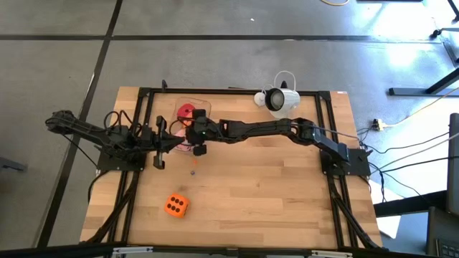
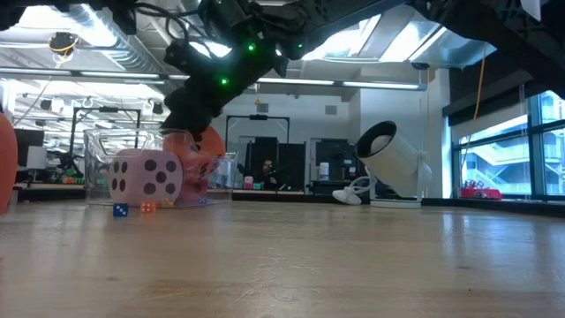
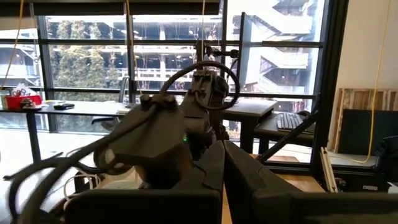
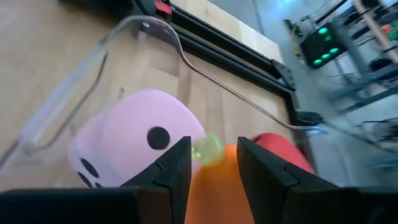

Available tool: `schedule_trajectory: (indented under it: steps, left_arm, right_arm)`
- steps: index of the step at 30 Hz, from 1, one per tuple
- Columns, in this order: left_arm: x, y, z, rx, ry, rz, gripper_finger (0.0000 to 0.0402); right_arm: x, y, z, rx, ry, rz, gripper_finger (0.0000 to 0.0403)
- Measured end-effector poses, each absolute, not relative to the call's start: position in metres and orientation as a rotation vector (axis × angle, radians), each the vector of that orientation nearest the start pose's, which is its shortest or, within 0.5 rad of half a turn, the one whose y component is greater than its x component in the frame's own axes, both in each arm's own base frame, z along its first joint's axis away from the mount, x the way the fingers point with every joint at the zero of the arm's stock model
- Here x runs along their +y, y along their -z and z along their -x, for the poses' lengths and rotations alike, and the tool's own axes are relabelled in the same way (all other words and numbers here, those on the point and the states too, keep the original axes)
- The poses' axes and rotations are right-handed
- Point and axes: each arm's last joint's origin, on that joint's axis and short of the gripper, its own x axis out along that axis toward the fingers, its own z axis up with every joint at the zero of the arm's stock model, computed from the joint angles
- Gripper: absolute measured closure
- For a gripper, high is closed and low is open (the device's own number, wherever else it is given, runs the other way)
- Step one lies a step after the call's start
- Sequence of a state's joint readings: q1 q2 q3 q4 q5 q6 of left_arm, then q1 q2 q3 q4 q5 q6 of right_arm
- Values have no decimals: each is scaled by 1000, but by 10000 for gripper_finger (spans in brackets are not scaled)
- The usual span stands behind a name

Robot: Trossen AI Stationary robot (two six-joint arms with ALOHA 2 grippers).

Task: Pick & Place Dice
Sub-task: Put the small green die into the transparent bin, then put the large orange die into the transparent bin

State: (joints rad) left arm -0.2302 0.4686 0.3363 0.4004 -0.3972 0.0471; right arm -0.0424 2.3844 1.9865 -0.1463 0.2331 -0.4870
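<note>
A clear container stands left of centre toward the table's far edge. In it are a pink die and a red die. My right gripper reaches into it from the right, part open over an orange die. The low view shows the pink die resting on the container's floor and the orange die beside it. A second orange die lies on the bare table near the front left. My left gripper waits shut, just left of the container. My right gripper has its two fingers just above the orange die. The fingers come slanting down from the table's right side. The die sits among the pink and red dice inside the container. It does not rest on the floor.
A white cylindrical device lies at the far edge, right of the container. A tiny blue die and a tiny orange one lie on the wood in front of the container. Black rails frame the table's left, right and far sides.
</note>
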Motion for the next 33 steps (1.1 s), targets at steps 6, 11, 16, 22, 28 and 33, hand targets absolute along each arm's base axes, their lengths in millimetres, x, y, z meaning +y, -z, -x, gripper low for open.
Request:
schedule_trajectory:
  steps: [6,11,16,22,28,33]
  left_arm:
    - [-18,-275,-126,-251,-172,36,398]
    - [-18,-275,-126,-251,-175,36,398]
    - [-18,-275,-126,-252,-174,36,398]
    - [-18,-275,-126,-252,-173,36,398]
    - [-18,-275,-126,-252,-172,44,398]
    - [-19,-275,-126,-255,-145,43,398]
  right_arm:
    - [-22,-196,-542,618,164,617,273]
    - [-22,-196,-542,608,172,564,273]
    - [-22,-196,-542,591,200,442,273]
    - [-24,-197,-544,527,25,130,273]
    - [-30,-215,-541,460,-189,-91,273]
    - [-33,-240,-535,402,-314,-171,273]
